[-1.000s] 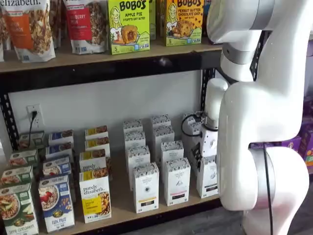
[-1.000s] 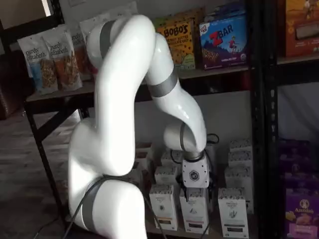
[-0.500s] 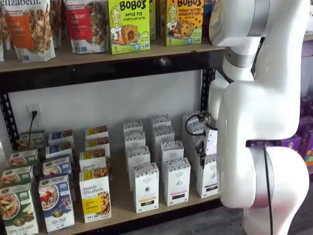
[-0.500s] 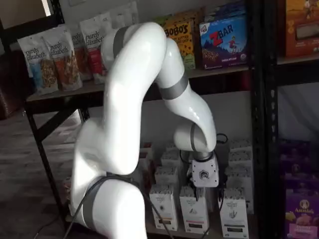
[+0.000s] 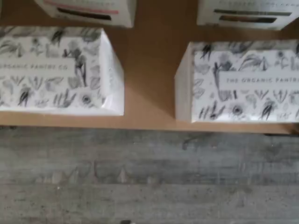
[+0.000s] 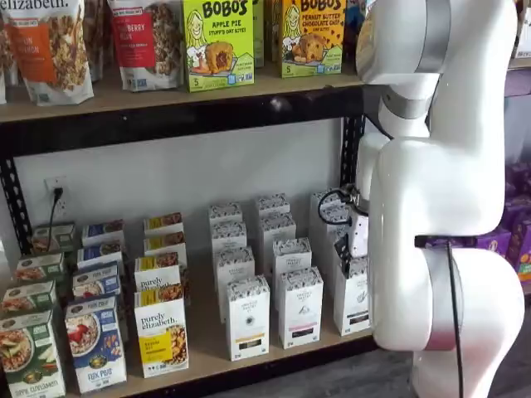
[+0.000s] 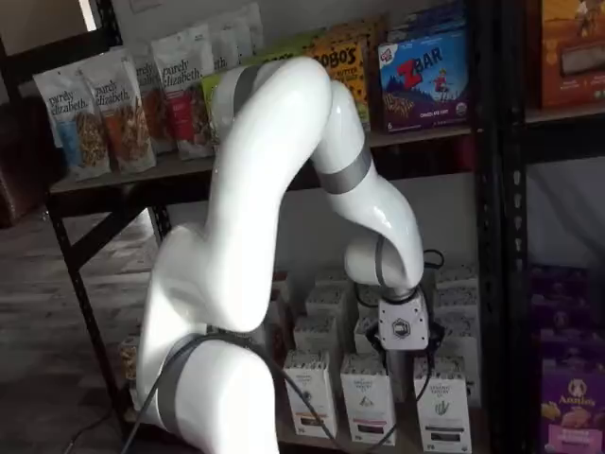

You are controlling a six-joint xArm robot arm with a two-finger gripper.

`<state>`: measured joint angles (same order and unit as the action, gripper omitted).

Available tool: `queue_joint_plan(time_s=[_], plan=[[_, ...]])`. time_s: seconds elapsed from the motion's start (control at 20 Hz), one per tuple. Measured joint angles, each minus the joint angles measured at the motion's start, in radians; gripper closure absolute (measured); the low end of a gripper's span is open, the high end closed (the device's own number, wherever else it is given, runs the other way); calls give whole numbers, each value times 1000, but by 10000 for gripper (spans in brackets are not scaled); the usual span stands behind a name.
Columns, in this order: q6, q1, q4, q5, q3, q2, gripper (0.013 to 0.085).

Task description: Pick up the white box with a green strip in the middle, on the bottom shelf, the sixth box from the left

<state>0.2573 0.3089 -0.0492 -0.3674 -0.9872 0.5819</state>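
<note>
A black metal rack stands against a pale wall, its bottom shelf [image 6: 207,348] a pale wooden surface carrying rows of small cartons. The white box [image 6: 352,295] stands in the front row at the right end of that surface, partly hidden by the white arm [image 6: 431,182] in one shelf view; the other shows its front plainly [image 7: 441,412], under the gripper [image 7: 405,348]. The gripper is released, though its fingers are dark and unclear. The wrist view alone shows speckled carton tops [image 5: 56,70] from above, the surface's front edge, and grey floor [image 5: 149,186] beyond.
</note>
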Motion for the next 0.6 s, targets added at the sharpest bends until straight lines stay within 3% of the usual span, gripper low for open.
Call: queue_joint_plan(time_s=[0.3, 0.45, 0.6], plan=[[21, 12, 9, 2, -49, 36, 130], [69, 12, 61, 4, -59, 43, 130], [55, 16, 43, 3, -68, 49, 130]])
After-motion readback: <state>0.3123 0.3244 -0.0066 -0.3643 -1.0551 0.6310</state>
